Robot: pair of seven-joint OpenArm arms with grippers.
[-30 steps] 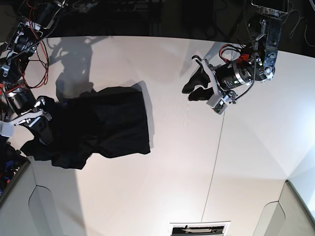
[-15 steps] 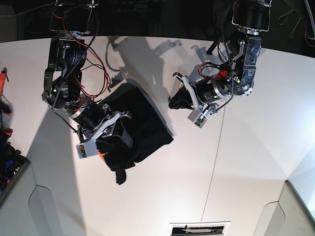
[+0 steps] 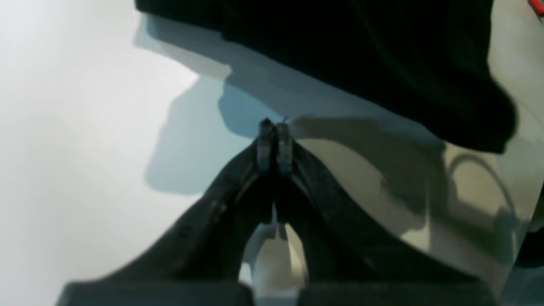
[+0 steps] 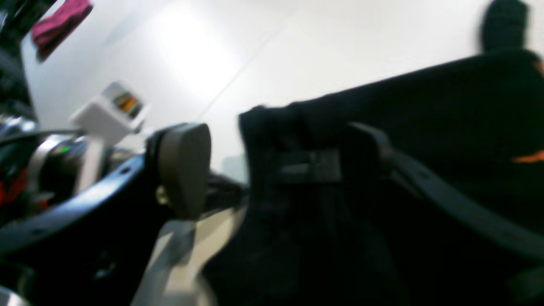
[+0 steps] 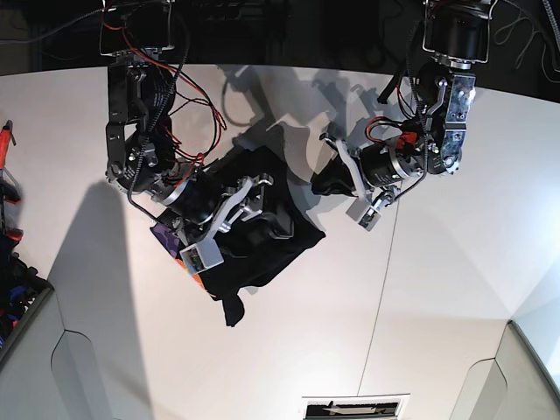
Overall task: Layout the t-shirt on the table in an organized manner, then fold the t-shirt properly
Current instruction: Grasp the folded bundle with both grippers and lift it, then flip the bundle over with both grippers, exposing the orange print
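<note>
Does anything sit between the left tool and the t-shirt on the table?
Nothing visible does. The left tool, shut and empty, points at the t-shirt across a bare strip of table; only shadows lie there.

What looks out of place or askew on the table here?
The t-shirt lies bunched in a crumpled black heap, not spread flat, one end trailing toward the table's near edge. The right tool stands open over it; the left tool is shut, empty, beside it.
</note>
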